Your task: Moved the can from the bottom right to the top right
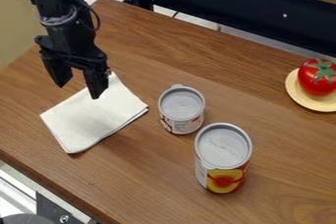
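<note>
Can with a grey lid and a red and yellow label: it stands upright on the brown wooden table, toward the near edge and well to the right of my gripper. I hang that gripper over the left part of the table, pointing down above the far end of a folded white cloth. My two fingers are spread wide, well apart from the can and clear of its sides.

A smaller can, also upright and grey-lidded, stands roughly between my gripper and the larger one. It sits just beside the larger can, a little closer to the table's far edge; whether the two touch at the base I can't tell. The cloth lies flat to the left of both cans, its layered side facing the smaller one.

Over by the far edge, on the right side of the table, a red tomato with a green top rests on a pale yellow plate. Behind that edge runs a dark beam.
</note>
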